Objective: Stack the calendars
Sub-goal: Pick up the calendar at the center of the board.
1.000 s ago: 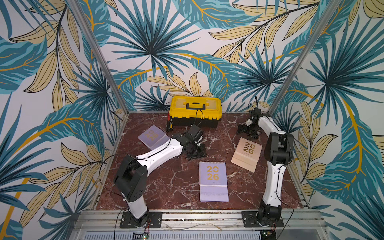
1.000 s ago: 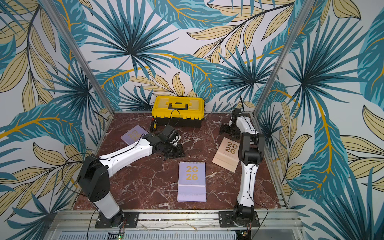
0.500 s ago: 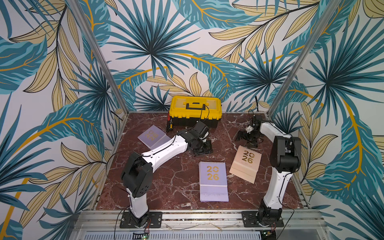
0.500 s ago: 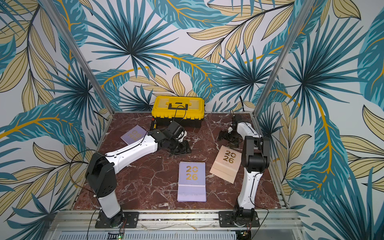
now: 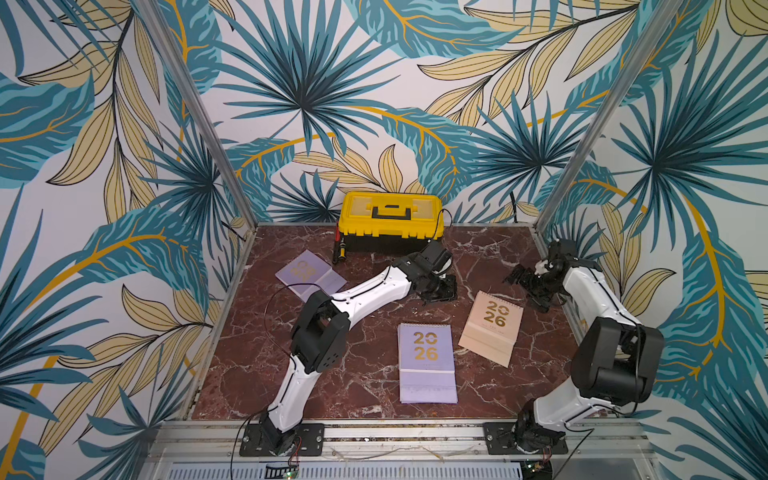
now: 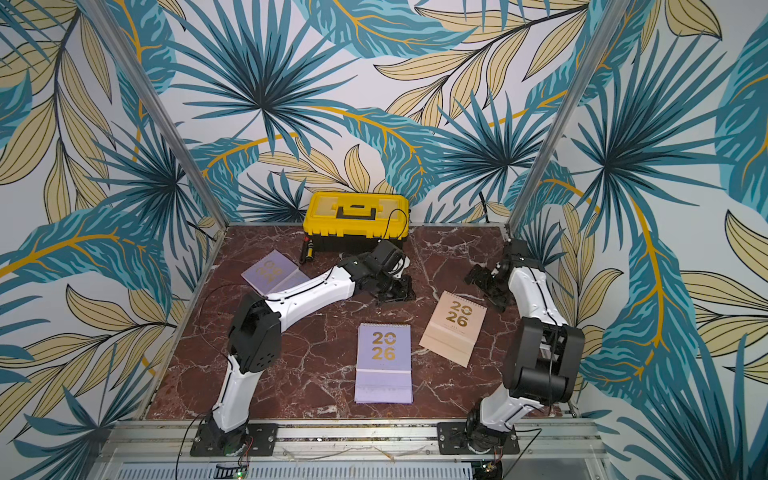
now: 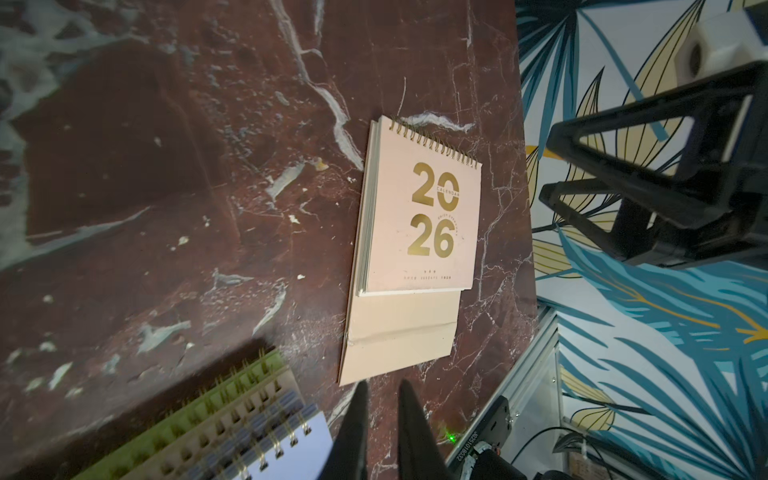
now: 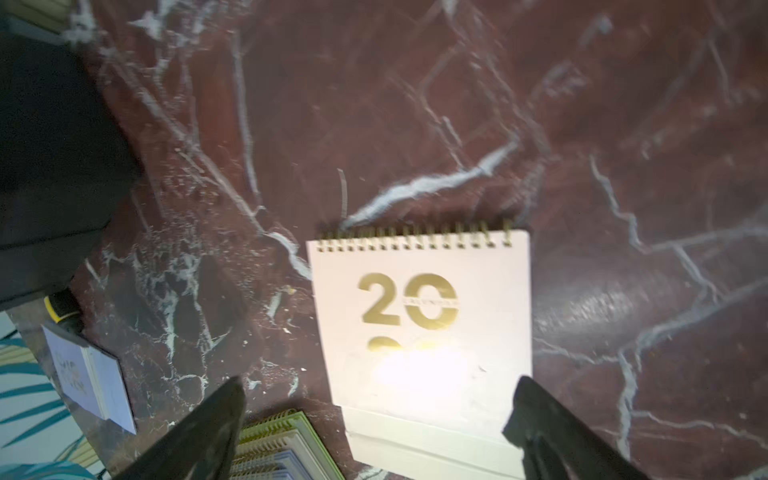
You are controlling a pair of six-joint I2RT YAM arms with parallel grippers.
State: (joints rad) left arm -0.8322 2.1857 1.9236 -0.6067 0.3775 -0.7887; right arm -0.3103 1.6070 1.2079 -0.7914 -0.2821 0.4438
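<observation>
- Left claw point(image 5: 440, 291) has swung toward the surface's point(image 5: 478, 249) far middle, closing on nothing.
- Right claw point(image 5: 524, 284), spread wide and empty, faces the peach-pink spiral-bound calendar point(image 5: 490, 328), likely to grasp it.

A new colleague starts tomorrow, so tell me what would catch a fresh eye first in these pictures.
The yellow-and-black plastic toolbox at the back wall stands out first on the dark red marble tabletop. Next come the gold 2026 numerals on the lilac spiral-bound calendar lying front centre and the peach spiral-bound calendar right of it.
</observation>
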